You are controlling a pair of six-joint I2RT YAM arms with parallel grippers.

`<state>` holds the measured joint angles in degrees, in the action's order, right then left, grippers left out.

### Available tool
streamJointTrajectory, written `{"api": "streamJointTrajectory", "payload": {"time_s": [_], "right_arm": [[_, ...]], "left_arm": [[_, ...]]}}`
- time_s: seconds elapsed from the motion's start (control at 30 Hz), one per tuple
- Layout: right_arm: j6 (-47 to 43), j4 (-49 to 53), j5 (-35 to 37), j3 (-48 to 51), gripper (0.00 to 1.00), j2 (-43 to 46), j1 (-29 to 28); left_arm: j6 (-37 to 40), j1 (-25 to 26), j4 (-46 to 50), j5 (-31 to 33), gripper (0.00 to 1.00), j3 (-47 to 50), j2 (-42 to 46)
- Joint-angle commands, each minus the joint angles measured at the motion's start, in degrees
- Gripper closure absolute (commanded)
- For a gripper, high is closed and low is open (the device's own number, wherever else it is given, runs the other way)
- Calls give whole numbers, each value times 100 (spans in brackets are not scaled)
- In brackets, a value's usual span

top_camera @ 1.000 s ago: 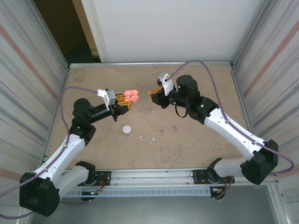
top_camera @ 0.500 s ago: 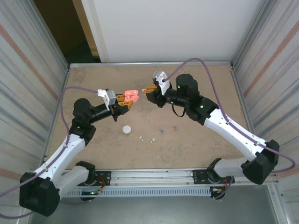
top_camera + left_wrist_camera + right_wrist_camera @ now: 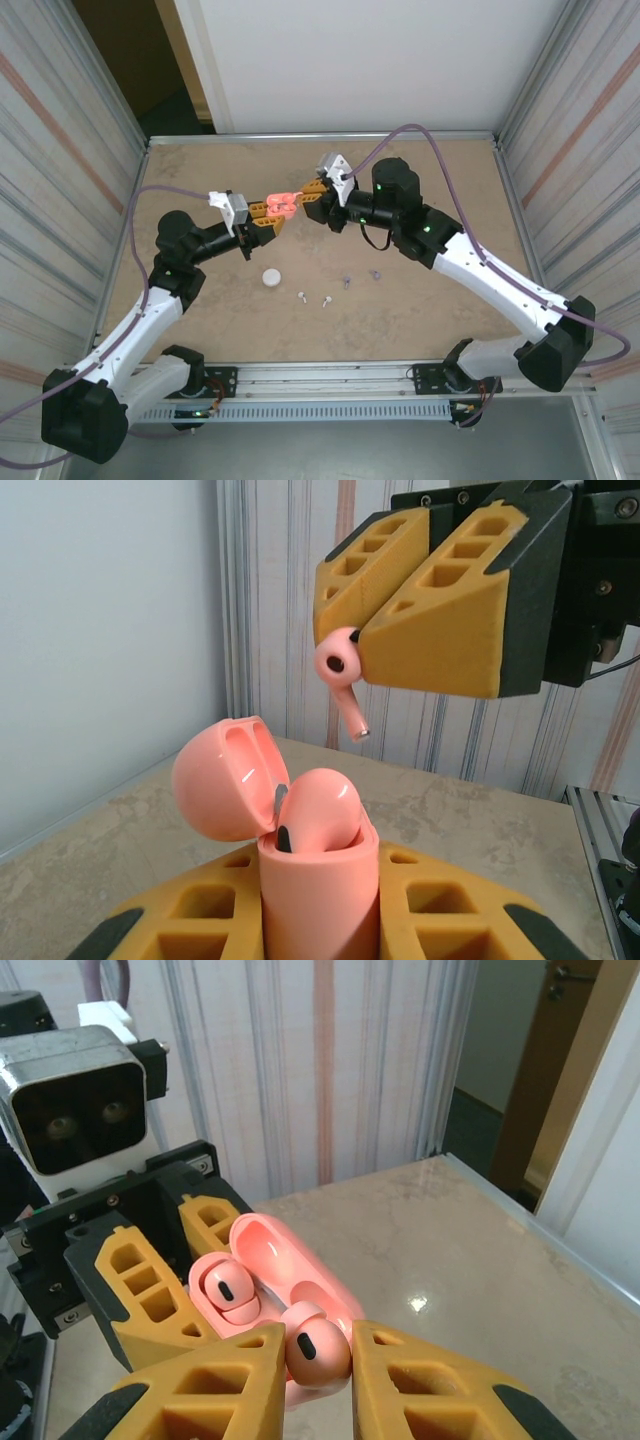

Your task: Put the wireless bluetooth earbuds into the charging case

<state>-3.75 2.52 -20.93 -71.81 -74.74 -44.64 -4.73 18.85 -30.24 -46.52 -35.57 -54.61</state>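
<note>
The right gripper [image 3: 318, 1348] is clenched on a coral earbud [image 3: 338, 663], pinching its bulb between the yellow fingertips with the stem hanging down and slightly tilted. Directly beneath it, with a clear gap between, stands the coral charging case [image 3: 320, 880], upright, with its lid [image 3: 225, 780] swung back. The left gripper [image 3: 268, 217] is clenched around the body of that case. From the right wrist, a second coral earbud [image 3: 228, 1285] sits in one socket of the case, so the held one appears to be the second of the pair.

Both grippers meet in the air over the far half of the table [image 3: 200, 170], about midway between its left and right edges. Below, nearer the near edge, lie a white round case [image 3: 270, 277], two white earbuds [image 3: 302, 296] just to its right, and two purple earbuds [image 3: 346, 282] further right, all apart from each other.

The step in hand looks to be seating the coral earbud in the free socket. The next move calls for lining the stem up over that socket, lowering it straight in, and letting go only once the bulb rests; a tilted stem could catch on the rim or on the seated bud.
</note>
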Motion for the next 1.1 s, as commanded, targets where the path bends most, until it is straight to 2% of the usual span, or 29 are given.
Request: {"api": "streamJointTrajectory", "payload": {"time_s": [0.0, 0.7, 1.07], "right_arm": [[-202, -156, -107, -219, 78, -75, -61], [-375, 19, 70, -220, 78, -302, -154], [-430, 90, -121, -109, 77, -348, -152]], "left_arm": [[-55, 31, -158, -120, 100, -182, -3], [-60, 31, -175, -120, 100, -176, 12], [-58, 31, -175, -120, 100, -167, 24]]}}
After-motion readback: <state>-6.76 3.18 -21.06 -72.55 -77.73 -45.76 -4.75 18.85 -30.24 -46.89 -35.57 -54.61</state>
